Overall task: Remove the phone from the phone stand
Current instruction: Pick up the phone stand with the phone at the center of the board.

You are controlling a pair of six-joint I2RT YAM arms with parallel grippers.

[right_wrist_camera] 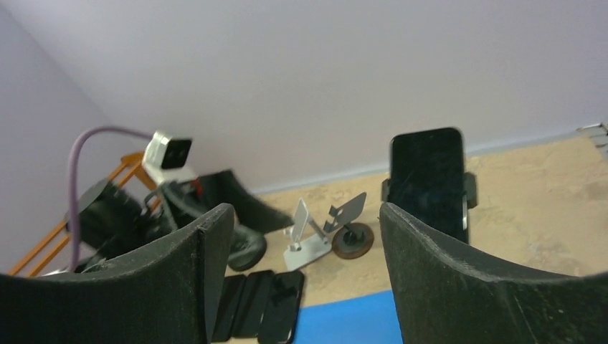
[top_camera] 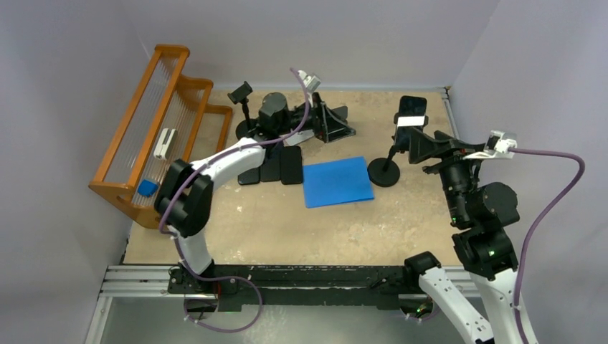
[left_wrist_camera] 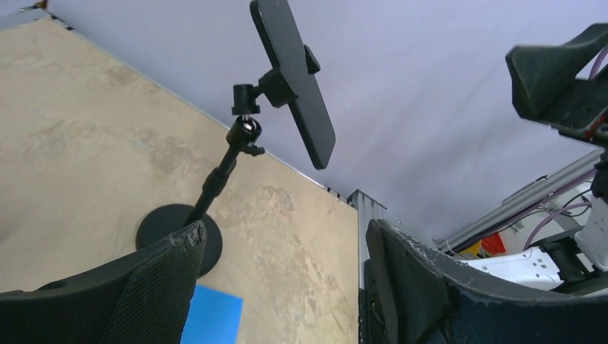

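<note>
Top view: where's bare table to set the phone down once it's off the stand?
Widest bare patch: the table strip between the blue mat and the near rail. The mat itself is empty. Smaller gap at the back, between the phone stand and the left pincer. Crowded: between the wooden rack and the mat, where three flat phones lie.

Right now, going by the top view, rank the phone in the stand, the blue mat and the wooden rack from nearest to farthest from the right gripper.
1. phone: clamped in the stand at the back right, just beyond the right gripper.
2. blue mat: flat at the table's middle, to the gripper's left.
3. wooden rack: along the left edge, across the table.
</note>
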